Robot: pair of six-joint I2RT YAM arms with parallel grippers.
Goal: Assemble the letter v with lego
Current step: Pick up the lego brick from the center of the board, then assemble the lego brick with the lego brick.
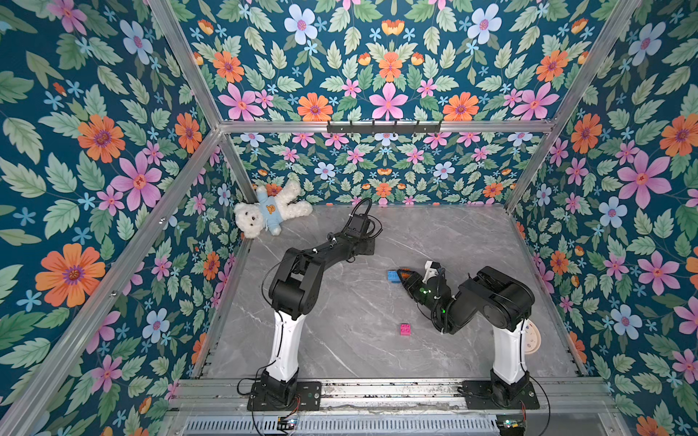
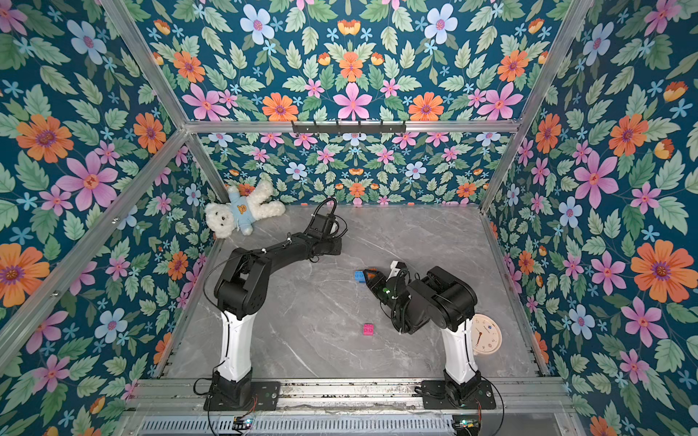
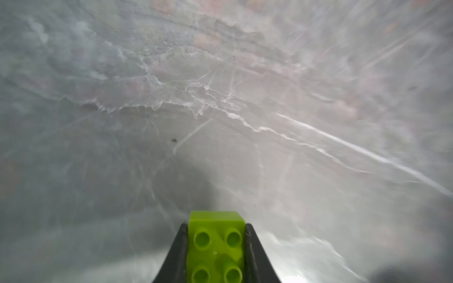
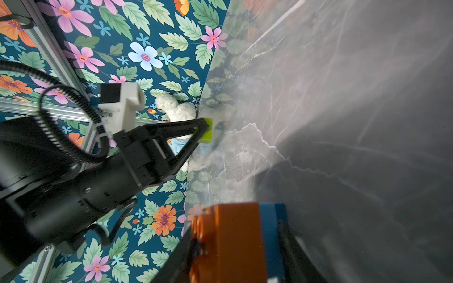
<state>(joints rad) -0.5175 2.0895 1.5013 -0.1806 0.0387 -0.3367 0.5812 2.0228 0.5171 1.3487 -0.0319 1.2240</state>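
Observation:
My left gripper (image 3: 217, 225) is shut on a lime lego brick (image 3: 215, 245), studs toward the camera, just above the grey marble table (image 3: 220, 122). The right wrist view shows that same gripper (image 4: 204, 132) pinching the lime brick (image 4: 207, 132) near the back of the table. In both top views its own wrist hides it. My right gripper (image 4: 235, 225) is shut on an orange brick (image 4: 228, 245) stacked against a blue brick (image 4: 272, 235), mid-table (image 1: 399, 275). A pink brick (image 1: 405, 329) lies loose on the table in front of it. The letter v is not built yet.
A white teddy bear (image 1: 264, 213) in a blue top lies in the back left corner. A round cream clock (image 2: 486, 334) lies flat by the right arm's base. Floral walls and aluminium frame rails close in the table on three sides.

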